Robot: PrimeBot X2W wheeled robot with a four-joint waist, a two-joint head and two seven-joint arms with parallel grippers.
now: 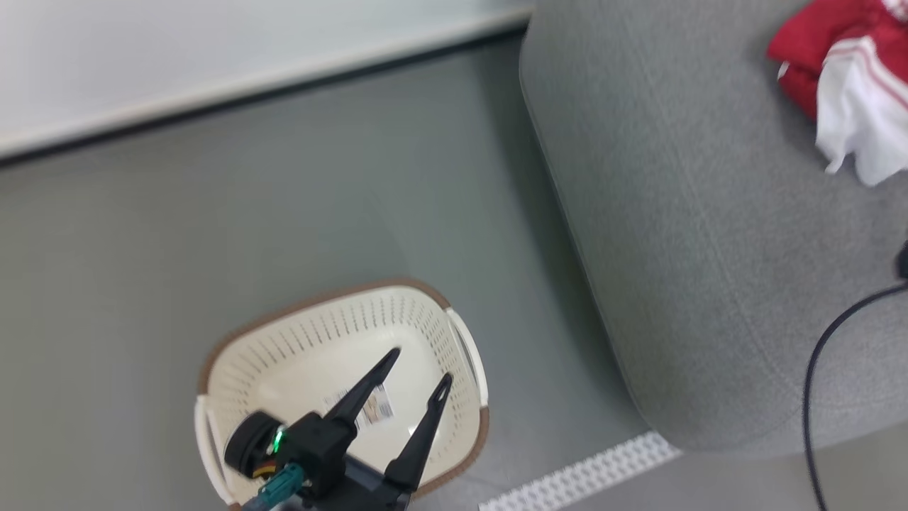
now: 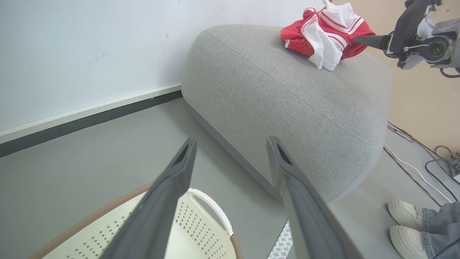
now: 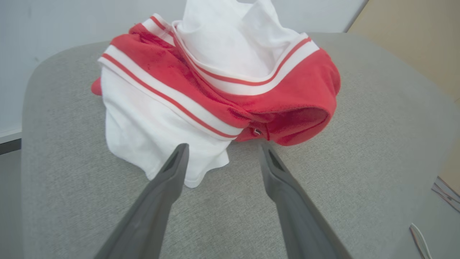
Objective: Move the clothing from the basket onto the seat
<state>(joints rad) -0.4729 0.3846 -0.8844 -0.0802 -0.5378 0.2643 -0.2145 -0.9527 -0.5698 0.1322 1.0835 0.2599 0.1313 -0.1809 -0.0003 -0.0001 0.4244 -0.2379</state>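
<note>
The red and white clothing (image 1: 844, 64) lies crumpled on the grey seat (image 1: 674, 213), near its far right. In the right wrist view my right gripper (image 3: 223, 145) stands open just short of the clothing (image 3: 215, 79), its tips at the fabric's near edge and nothing between them, above the seat (image 3: 359, 162). One of its fingers (image 2: 370, 40) points at the clothing (image 2: 323, 32) in the left wrist view. My left gripper (image 1: 420, 365) hangs open over the cream basket (image 1: 319, 301) on the floor; only a paper label shows on the basket's visible bottom.
The basket stands on grey floor left of the seat, with a white wall and dark baseboard (image 1: 248, 92) behind. A white perforated strip (image 1: 589, 472) lies by the seat's front. A black cable (image 1: 816, 369) crosses the seat's right. A person's white shoes (image 2: 406, 223) and floor cables (image 2: 413, 162) are beyond.
</note>
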